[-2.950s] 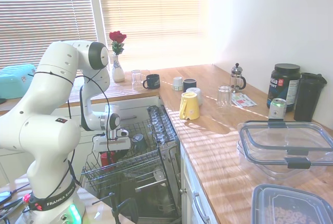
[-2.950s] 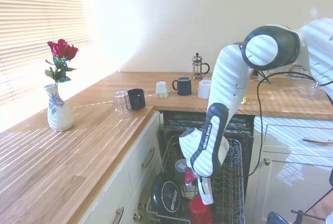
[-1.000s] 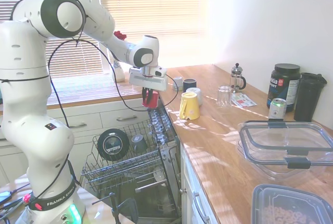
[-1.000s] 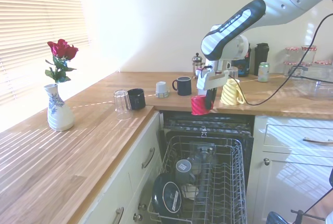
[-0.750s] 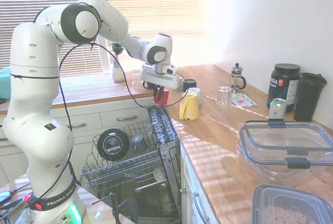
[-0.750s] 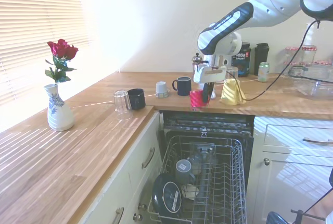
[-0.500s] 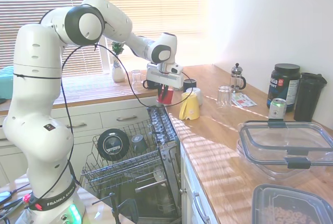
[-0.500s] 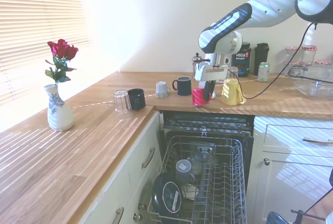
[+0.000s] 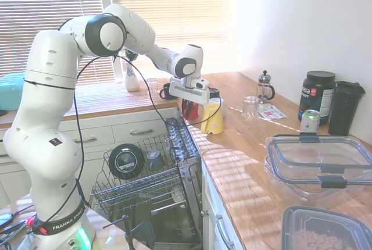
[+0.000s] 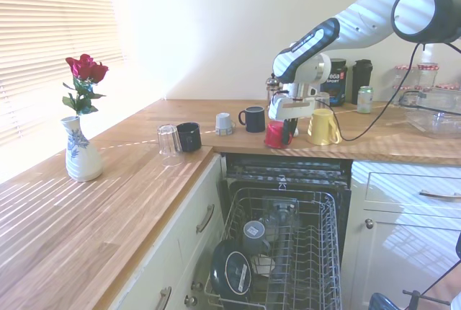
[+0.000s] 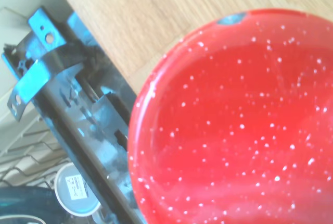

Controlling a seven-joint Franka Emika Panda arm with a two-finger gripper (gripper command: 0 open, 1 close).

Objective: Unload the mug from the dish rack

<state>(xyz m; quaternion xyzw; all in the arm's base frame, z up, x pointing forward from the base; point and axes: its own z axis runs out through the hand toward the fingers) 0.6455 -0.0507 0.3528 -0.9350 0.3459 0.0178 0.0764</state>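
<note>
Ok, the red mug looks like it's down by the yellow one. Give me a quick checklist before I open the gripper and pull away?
1. Red mug out of the dish rack and over the wooden counter: ok.
2. Mug fully resting on the counter, not hanging just above it: cannot tell; its base looks level with the surface in the second exterior view.
3. Mug clear of the counter edge above the dishwasher: not ok; the wrist view shows it close to the edge.
4. Gripper shut on the mug: ok.
5. Gap to the yellow mug: ok, they stand apart.
6. Room above for a straight lift: ok.
</note>
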